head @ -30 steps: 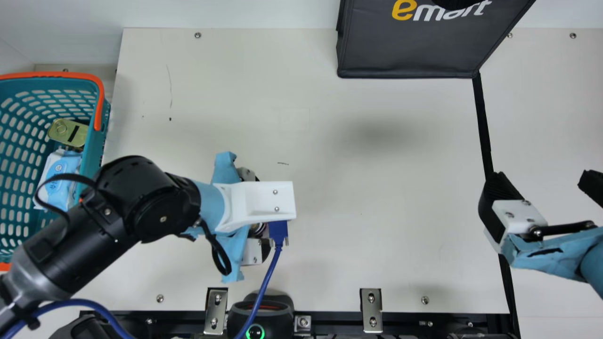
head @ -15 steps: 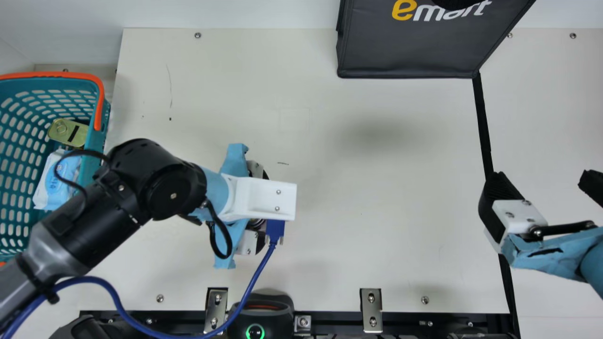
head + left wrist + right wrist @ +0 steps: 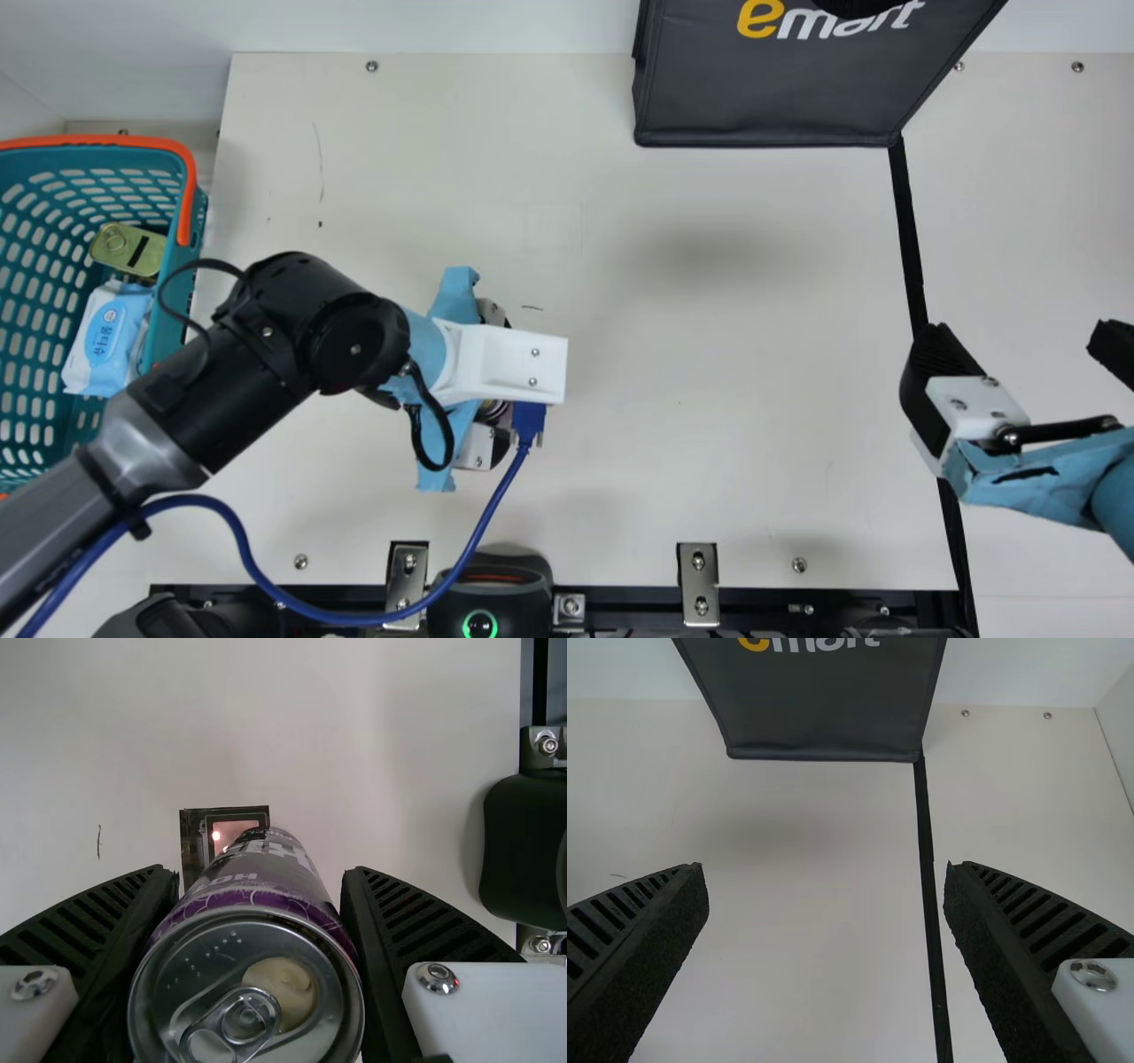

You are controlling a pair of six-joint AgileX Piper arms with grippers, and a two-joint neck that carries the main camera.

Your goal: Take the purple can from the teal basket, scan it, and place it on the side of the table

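So my left claw (image 3: pixel 260 873) is pinching the purple can (image 3: pixel 248 943) around its sides, lid end at the bottom of the left wrist view. Just past the can's far end, up and a bit left, there's a dark-framed square (image 3: pixel 232 828) with a reddish glow, partly behind the can. I'm guessing that's the scan window, so imo scanning is the step in hand. The teal basket (image 3: pixel 183 257) is over at the left of the main view.

Tips for this bit: go slow, keep the grip firm but don't crush it, thin cans dent easily. I can't tell which way the barcode faces, so I'd line the can's side up with the glow, then roll the wrist in small steps until it reads. Don't bump the worktop (image 3: pixel 709 399) with the far end.

Right claw (image 3: pixel 824 870) is spread, nothing in it, at the right edge of the main view. I'd leave it parked there.
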